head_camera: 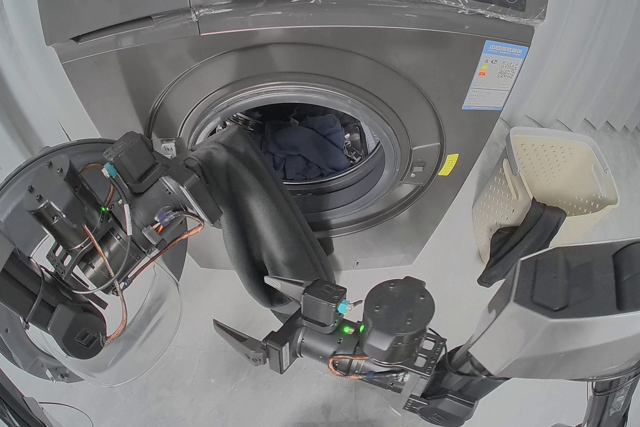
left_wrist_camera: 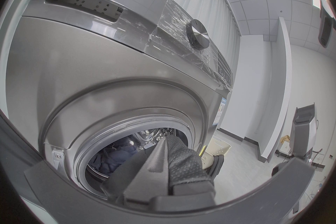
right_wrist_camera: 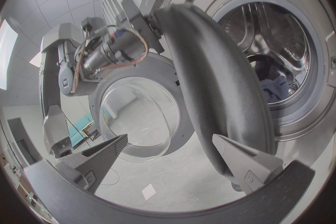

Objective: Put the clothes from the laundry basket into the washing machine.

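A long black garment (head_camera: 260, 228) hangs from the left rim of the washing machine's (head_camera: 413, 88) round opening toward the floor. My left gripper (head_camera: 193, 171) is shut on its upper end; the left wrist view has the cloth (left_wrist_camera: 185, 165) pinched between the fingers in front of the drum (left_wrist_camera: 119, 156). My right gripper (head_camera: 257, 311) stands open by the garment's lower end (right_wrist_camera: 217, 88), one fingertip (right_wrist_camera: 220, 140) against the cloth and the other fingertip (right_wrist_camera: 119, 140) apart from it. Dark blue clothes (head_camera: 307, 145) lie inside the drum. The cream laundry basket (head_camera: 567, 175) stands at the right with another black garment (head_camera: 527, 235) draped over its rim.
The machine's round door (head_camera: 87, 288) hangs open at the left, behind my left arm; the right wrist view looks through its glass (right_wrist_camera: 140, 119). Grey floor (head_camera: 200, 375) lies in front of the machine. A white curtain (head_camera: 600, 15) hangs behind the basket.
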You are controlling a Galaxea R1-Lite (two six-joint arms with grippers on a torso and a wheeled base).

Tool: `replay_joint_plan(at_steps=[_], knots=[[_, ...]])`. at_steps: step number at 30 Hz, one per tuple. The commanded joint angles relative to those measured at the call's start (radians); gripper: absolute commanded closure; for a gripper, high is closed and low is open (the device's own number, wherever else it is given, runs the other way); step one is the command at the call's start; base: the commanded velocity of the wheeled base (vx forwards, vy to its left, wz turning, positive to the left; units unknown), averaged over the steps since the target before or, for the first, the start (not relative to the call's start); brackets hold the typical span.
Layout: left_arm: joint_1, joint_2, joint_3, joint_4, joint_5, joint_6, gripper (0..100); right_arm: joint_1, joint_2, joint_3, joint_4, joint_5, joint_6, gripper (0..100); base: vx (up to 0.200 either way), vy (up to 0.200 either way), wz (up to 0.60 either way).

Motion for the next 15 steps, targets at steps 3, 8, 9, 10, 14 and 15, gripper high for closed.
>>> replay_joint_plan(at_steps=[3,8,9,10,14,15], knots=[[-0.001,0.011,-0.001,-0.001,0.001,-0.001,100,-0.019,0.149,-0.145,0.053,0.004,-0.002,0,0.000,0.000,0.00],[-0.001,0.011,-0.001,-0.001,0.001,-0.001,100,-0.062,0.218,-0.268,0.106,-0.002,-0.008,0,0.000,0.000,0.00],[-0.001,0.011,-0.001,-0.001,0.001,-0.001,100,-0.064,0.220,-0.271,0.108,-0.002,-0.008,0,0.000,0.000,0.00],[-0.001,0.009,-0.001,-0.001,0.001,-0.001,100,-0.081,0.235,-0.301,0.126,-0.005,-0.014,0,0.000,0.000,0.00],[-0.001,0.009,-0.003,-0.001,0.001,-0.001,100,-0.119,0.266,-0.358,0.129,-0.013,-0.054,0,0.000,0.000,0.00],[-0.001,0.009,-0.003,-0.001,0.001,-0.001,100,-0.127,0.269,-0.369,0.132,-0.021,-0.060,0,0.000,0.000,0.00]])
